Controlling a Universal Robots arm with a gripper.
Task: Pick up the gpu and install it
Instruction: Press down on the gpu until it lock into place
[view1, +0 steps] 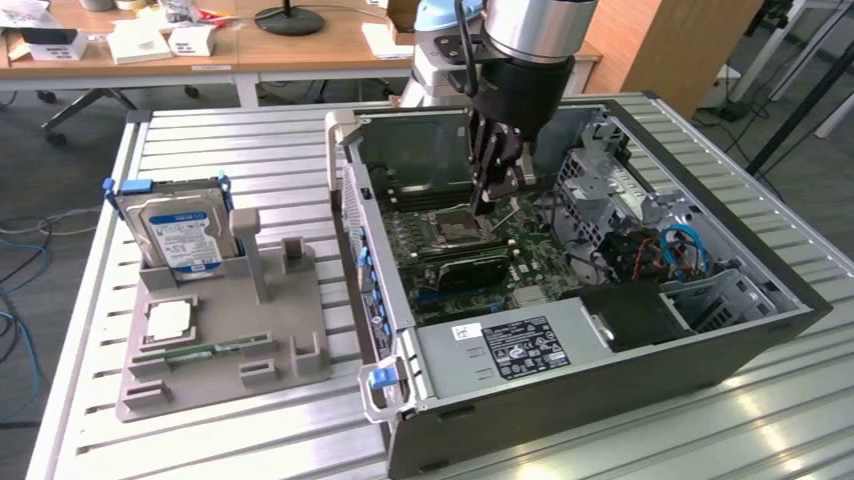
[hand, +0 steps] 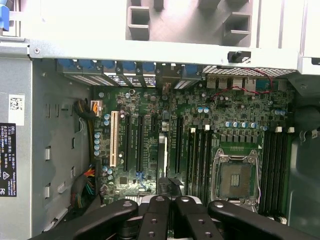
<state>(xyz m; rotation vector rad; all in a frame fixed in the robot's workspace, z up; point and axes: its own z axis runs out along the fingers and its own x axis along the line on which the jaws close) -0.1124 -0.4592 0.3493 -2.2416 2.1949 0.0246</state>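
Over the open computer case (view1: 747, 330), lying on its side, the arm reaches down toward the middle of the case interior. Motherboard (hand: 150, 105) covers the case floor, with the expansion slots (hand: 132, 145) running away from the case's rear wall of blue latches (hand: 129, 66).

Gripper (view1: 501, 195) hangs well above the board at the case's centre, between the slots and the CPU socket (hand: 235, 177). Its fingers are drawn together.

The gpu (hand: 169, 184) reads as a thin dark card seen edge-on, directly under the fingertips (hand: 159, 201), so there is no sideways offset from the claw. The tips neither pinch it nor press on its top edge; they hang clear above it.

The card's long axis looks parallel to the slots, pointing toward the case's rear wall. It stands on edge rather than flat. Which end carries the bracket is hidden. Whether it is fully seated in a slot is unclear.

Outside the case, the grey parts stand (view1: 227, 370) has no card on it.
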